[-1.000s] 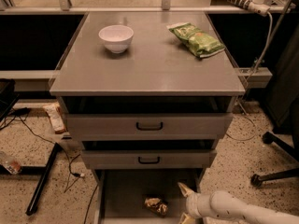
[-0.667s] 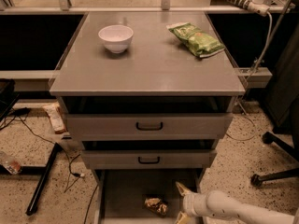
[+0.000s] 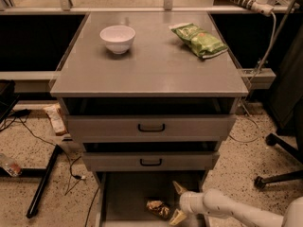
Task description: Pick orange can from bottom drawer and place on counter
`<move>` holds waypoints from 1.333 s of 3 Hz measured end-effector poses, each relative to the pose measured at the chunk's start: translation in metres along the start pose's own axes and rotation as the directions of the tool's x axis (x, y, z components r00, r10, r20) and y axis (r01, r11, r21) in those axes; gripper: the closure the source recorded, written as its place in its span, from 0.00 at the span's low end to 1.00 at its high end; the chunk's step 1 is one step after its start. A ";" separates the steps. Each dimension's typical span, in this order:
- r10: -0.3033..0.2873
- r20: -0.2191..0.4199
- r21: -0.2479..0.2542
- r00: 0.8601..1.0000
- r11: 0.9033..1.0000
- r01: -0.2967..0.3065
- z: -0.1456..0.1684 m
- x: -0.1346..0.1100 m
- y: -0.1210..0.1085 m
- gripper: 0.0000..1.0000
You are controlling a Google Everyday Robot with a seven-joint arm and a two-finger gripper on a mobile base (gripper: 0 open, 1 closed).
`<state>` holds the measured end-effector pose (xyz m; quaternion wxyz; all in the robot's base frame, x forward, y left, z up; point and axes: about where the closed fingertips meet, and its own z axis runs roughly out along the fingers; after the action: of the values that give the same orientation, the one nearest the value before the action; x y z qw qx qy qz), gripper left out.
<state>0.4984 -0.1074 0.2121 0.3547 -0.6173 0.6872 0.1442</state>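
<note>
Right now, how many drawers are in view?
3, stacked under the counter: top drawer, middle drawer, and the bottom drawer pulled out, holding the orange can. The tool sits open in that drawer, beside the can.

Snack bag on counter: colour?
Green snack bag, camera view; hand open in bottom drawer beside orange can.

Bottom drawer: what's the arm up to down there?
The robot's gripper is inside the open bottom drawer, fingers spread, just right of the orange can. The can lies on the drawer floor, not yet grasped. The counter above holds only a white bowl and a green snack bag. The pick looks about to happen; nothing has been placed.
</note>
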 end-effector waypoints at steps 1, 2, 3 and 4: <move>0.030 0.047 -0.043 0.998 0.999 -0.028 0.019 0.000 0.006 0.00; 0.076 0.081 -0.097 0.994 0.993 -0.068 0.044 0.006 0.021 0.00; 0.125 0.096 -0.108 0.988 0.987 -0.115 0.060 0.016 0.029 0.00; 0.157 0.087 -0.094 0.984 0.984 -0.149 0.069 0.023 0.032 0.00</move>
<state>0.4896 -0.0739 0.1406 0.3472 -0.5701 0.7083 0.2296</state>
